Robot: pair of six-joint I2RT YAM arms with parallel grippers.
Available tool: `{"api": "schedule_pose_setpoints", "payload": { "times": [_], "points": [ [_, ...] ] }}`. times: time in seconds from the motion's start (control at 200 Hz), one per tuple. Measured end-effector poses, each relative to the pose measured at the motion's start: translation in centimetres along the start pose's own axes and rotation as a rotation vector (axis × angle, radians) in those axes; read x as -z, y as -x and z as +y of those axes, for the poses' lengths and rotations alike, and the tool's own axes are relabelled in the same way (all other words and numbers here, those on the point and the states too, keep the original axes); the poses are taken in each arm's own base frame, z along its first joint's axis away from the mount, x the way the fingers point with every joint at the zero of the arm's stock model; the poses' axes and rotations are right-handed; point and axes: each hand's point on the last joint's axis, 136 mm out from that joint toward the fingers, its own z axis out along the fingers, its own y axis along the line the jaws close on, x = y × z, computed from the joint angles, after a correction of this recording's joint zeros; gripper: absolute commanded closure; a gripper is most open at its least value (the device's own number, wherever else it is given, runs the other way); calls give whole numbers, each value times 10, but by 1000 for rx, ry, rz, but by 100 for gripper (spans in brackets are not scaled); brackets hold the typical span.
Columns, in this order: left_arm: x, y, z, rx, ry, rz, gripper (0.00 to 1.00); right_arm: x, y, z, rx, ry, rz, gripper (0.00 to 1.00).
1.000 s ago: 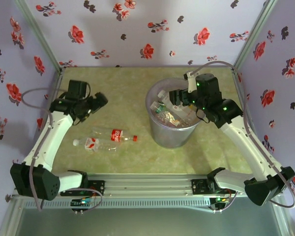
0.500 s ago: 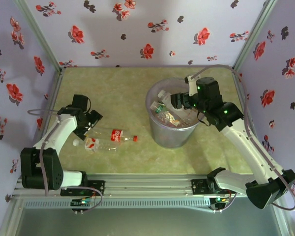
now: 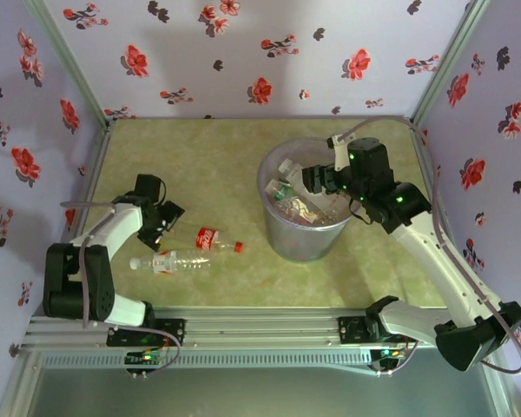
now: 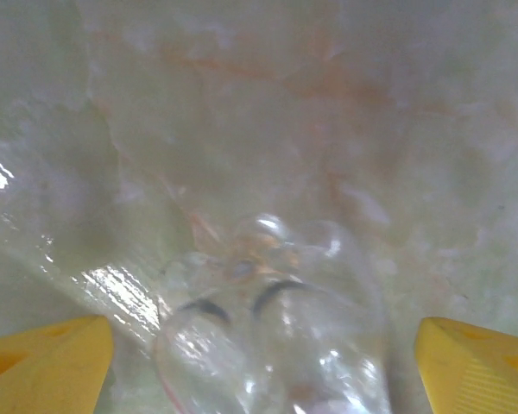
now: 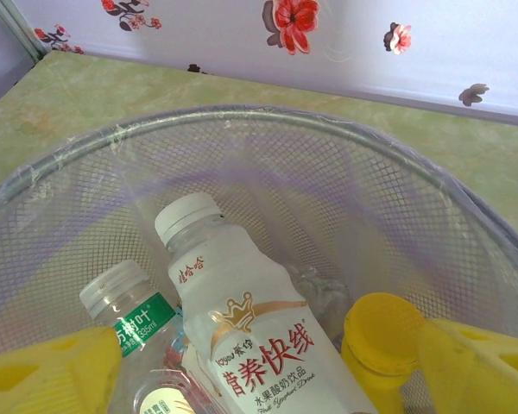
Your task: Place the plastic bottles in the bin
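Note:
Two plastic bottles lie on the green table: a clear one with a red label and red cap (image 3: 217,241), and a clear one with a white cap (image 3: 168,261) just in front of it. My left gripper (image 3: 167,219) is low at the left end of the red-capped bottle. In the left wrist view the clear bottle base (image 4: 276,332) sits between my wide-apart yellow fingertips (image 4: 47,362), and the left gripper (image 4: 261,366) is open. The bin (image 3: 282,234) holds several bottles, among them a white one with red lettering (image 5: 259,345) and a yellow-capped one (image 5: 384,332). My right gripper (image 3: 317,181) hovers open over the bin, empty (image 5: 263,371).
Flowered walls close in the table at the back and both sides. A metal rail (image 3: 260,326) runs along the near edge by the arm bases. The bin's mesh wall (image 5: 345,190) rises around the right gripper.
My left arm swung toward the near side and lowered its gripper to the bottles, which shifted slightly. The right gripper stayed over the bin.

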Motion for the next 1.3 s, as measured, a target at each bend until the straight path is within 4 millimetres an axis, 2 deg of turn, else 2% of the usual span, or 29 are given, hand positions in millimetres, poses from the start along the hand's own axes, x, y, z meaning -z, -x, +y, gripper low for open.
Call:
{"api": "schedule_pose_setpoints", "payload": {
  "times": [0.19, 0.43, 0.555, 0.68, 0.75, 0.825, 0.905, 1.0, 1.07, 1.205, 1.3],
  "points": [
    [-13, -6, -3, 13, 3, 20, 19, -2, -5, -1, 0, -2, 11, 11],
    [-19, -7, -6, 27, -1, 29, 39, -2, -5, -1, 0, -6, 11, 11],
    [-13, -2, -17, 25, -24, 17, 49, 0, -6, -2, 1, -10, 14, 11],
    [1, 9, -39, 20, -76, -9, 57, 1, -8, -3, -2, -15, 25, 11],
    [13, 16, -53, 8, -116, -30, 58, 3, -5, -2, -5, -12, 26, 11],
    [34, 25, -70, -22, -171, -63, 63, 8, 3, 4, -6, -3, 18, 11],
    [66, 36, -94, -73, -249, -114, 67, 15, 17, 18, 7, 29, -5, 11],
    [120, 52, -129, -157, -378, -205, 75, 23, 34, 43, 32, 86, -36, 11],
    [164, 58, -150, -225, -482, -276, 76, 26, 45, 61, 51, 132, -53, 11],
    [241, 52, -172, -362, -673, -378, 84, 20, 57, 106, 90, 248, -48, 11],
    [280, 42, -182, -455, -774, -416, 87, 10, 60, 142, 119, 345, -29, 11]
  ]
}}
